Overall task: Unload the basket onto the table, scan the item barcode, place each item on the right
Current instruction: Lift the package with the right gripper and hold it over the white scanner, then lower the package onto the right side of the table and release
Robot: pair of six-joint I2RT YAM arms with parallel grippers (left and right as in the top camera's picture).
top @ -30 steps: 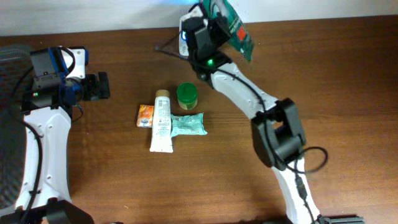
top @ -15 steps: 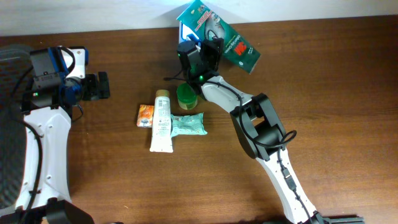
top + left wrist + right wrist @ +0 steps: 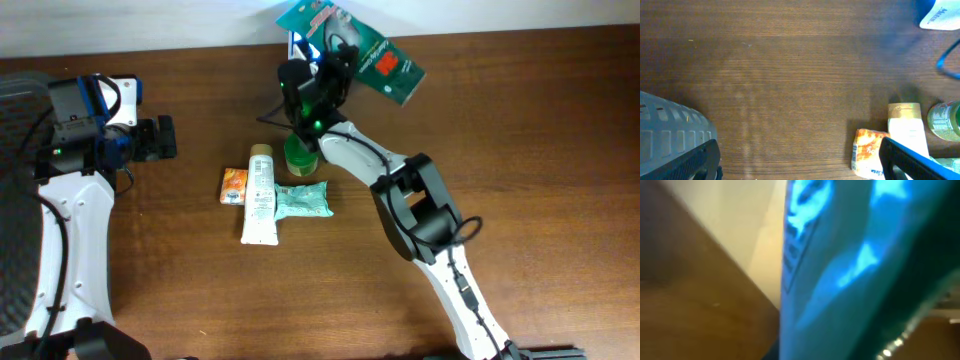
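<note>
Green glossy packet (image 3: 352,48) is hanging tilted above the far edge of the wooden table (image 3: 520,150), and we are seeing the right gripper (image 3: 333,66) clamping it. Blue light is washing over it in the right wrist view. The left gripper (image 3: 160,138) is sitting far left, jaws spread wide. A white tube (image 3: 261,200), green jar (image 3: 300,153), orange sachet (image 3: 233,186) and teal pack (image 3: 302,200) are lying mid-table.
</note>
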